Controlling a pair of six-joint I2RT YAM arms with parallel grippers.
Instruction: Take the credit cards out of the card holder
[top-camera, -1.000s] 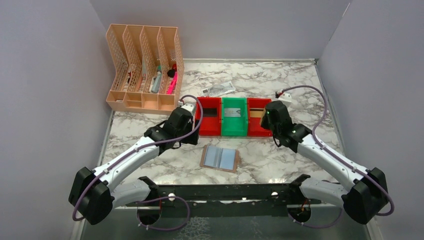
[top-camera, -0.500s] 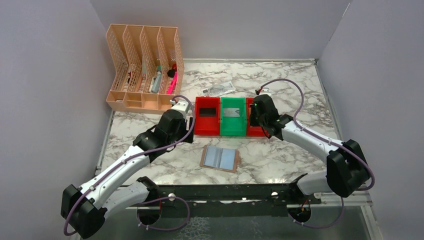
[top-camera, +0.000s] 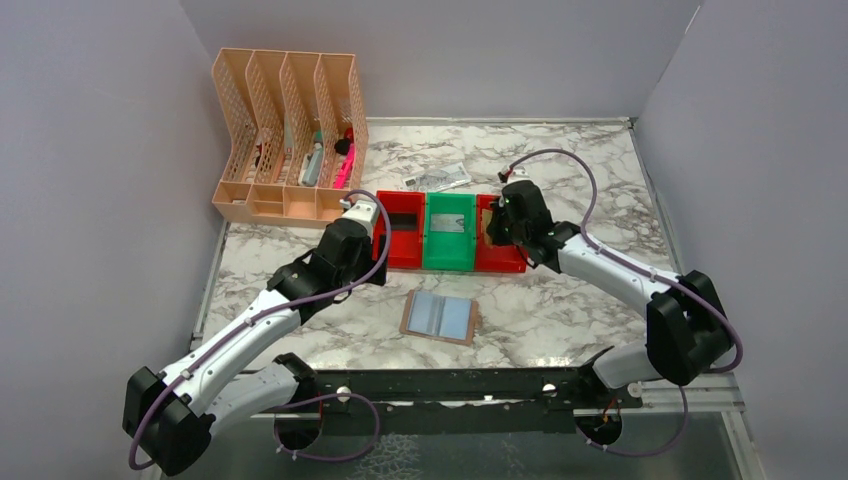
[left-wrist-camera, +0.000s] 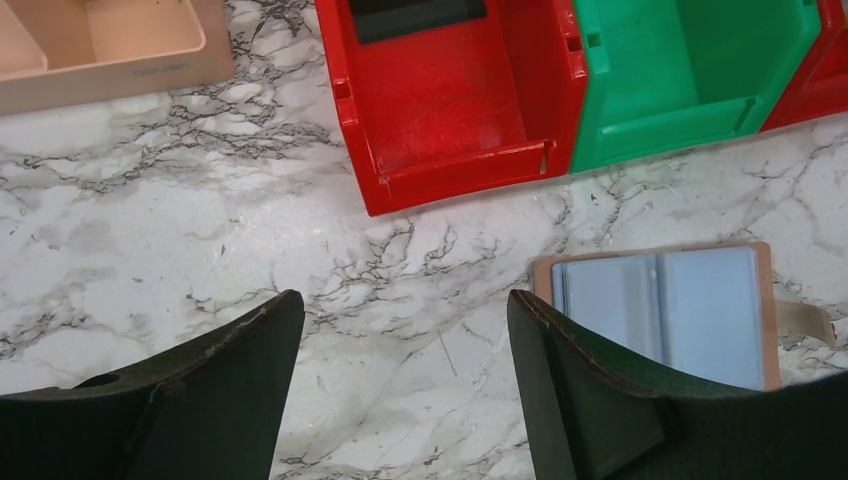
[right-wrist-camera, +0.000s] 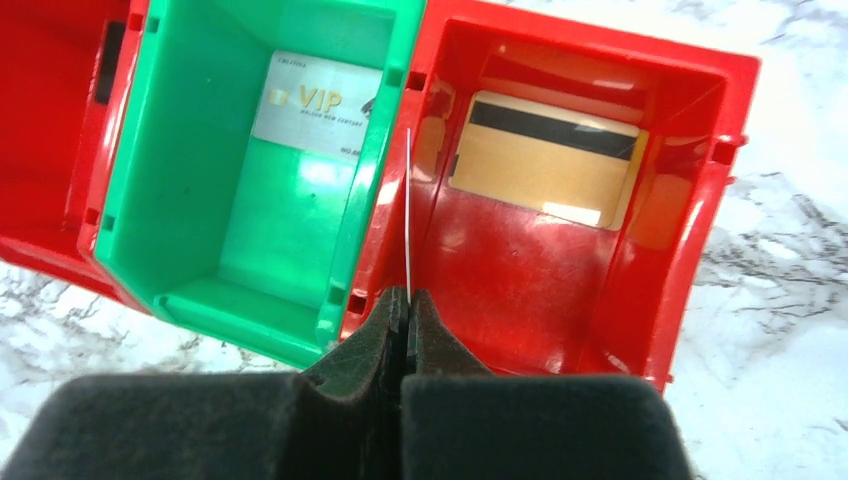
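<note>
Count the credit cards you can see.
4. A silver card in the green bin, a gold card in the right red bin, a dark card in the left red bin, and seemingly an edge-on card in the shut right gripper. The card holder may hide more.

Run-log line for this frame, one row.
left end effector: open, empty | right end effector: shut on edge-on card by right red bin | card holder: open, flat

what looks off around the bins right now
The thin card pinched edge-on in the right gripper lines up with the wall between the green bin and the right red bin, not clearly over either. Nothing else looks spilled or damaged.
</note>
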